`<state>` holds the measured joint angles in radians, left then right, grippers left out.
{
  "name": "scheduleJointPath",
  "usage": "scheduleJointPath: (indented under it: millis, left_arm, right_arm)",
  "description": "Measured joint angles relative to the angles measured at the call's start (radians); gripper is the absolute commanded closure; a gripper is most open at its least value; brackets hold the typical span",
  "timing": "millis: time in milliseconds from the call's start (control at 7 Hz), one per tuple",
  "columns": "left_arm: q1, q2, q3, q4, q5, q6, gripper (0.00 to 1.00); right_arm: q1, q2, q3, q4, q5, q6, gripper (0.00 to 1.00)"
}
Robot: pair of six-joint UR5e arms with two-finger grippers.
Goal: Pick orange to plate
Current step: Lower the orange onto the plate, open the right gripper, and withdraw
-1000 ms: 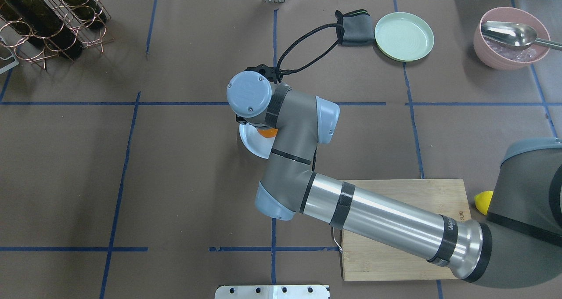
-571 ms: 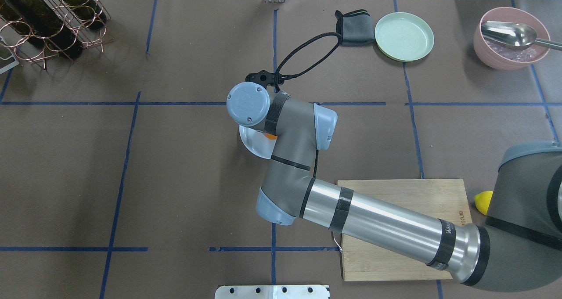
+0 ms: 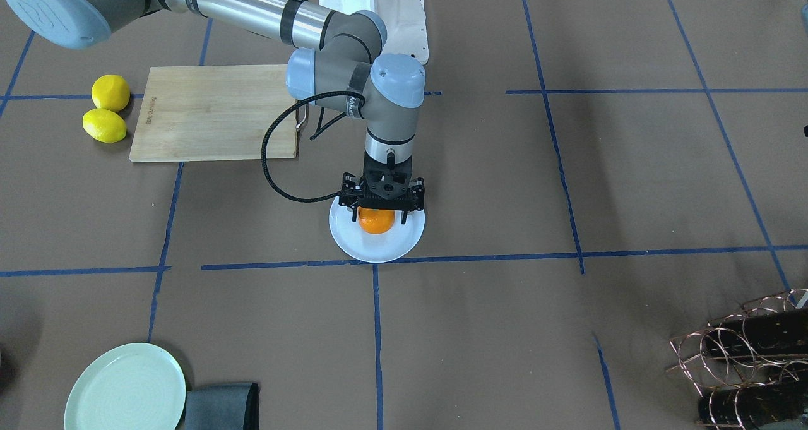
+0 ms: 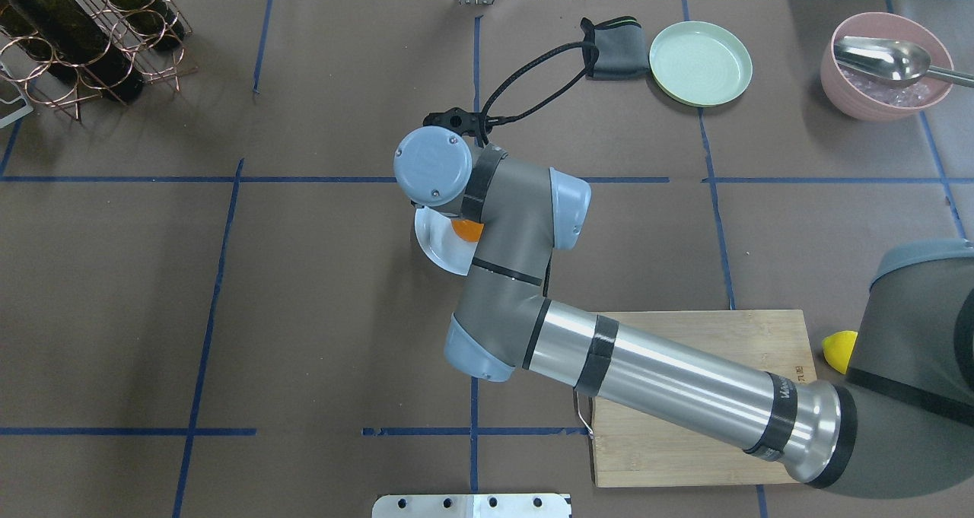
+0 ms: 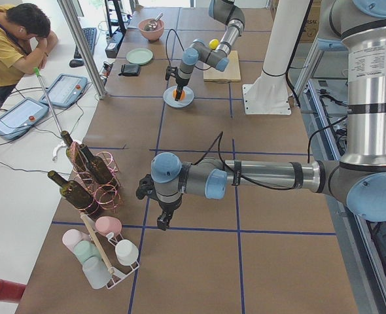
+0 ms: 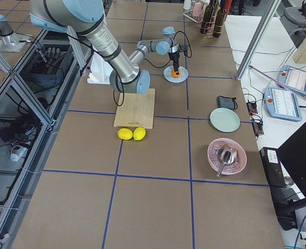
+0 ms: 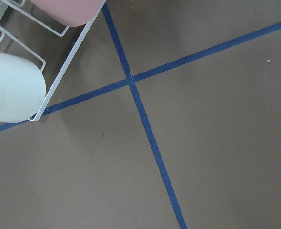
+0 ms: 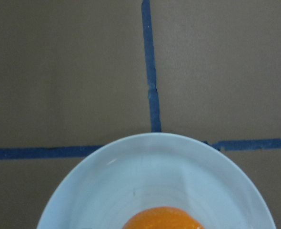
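The orange (image 3: 377, 223) rests on the round white plate (image 3: 379, 250) near the table's middle. My right gripper (image 3: 377, 214) hangs straight over it, open, with its fingers spread to either side of the fruit's top. In the overhead view the wrist covers most of the plate (image 4: 432, 240), and only a sliver of the orange (image 4: 467, 231) shows. The right wrist view shows the plate (image 8: 155, 167) with the orange (image 8: 162, 219) at the bottom edge and no fingers. My left gripper (image 5: 161, 221) appears only in the exterior left view, near the bottle rack, so I cannot tell its state.
Two lemons (image 3: 107, 109) lie beside a wooden cutting board (image 3: 214, 111). A mint-green plate (image 4: 700, 63), a grey cloth (image 4: 615, 46) and a pink bowl with a metal scoop (image 4: 886, 65) stand at the far right. A copper wine rack (image 4: 84, 31) is far left. A cup rack (image 7: 16, 86) is by the left wrist.
The right wrist shifted slightly over the plate and came back, so a little more of the orange shows now. The orange and plate have stayed in place.
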<state>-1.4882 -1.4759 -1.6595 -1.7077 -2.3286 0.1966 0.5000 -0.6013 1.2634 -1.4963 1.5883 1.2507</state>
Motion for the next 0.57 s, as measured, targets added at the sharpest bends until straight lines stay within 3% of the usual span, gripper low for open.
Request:
scheduleJointPath:
  millis: [286,571]
  left_arm:
    - [-0.001,0.009,0.0,0.001,-0.001,0.001,0.0]
    - [-0.003,0.012,-0.001,0.011,-0.012,-0.011,0.0]
  right_arm:
    - [0.131,-0.076,0.145,-0.049,0.156,-0.135,0.0]
    - [0.337,-0.267,0.42,-0.201,0.348,-0.437,0.0]
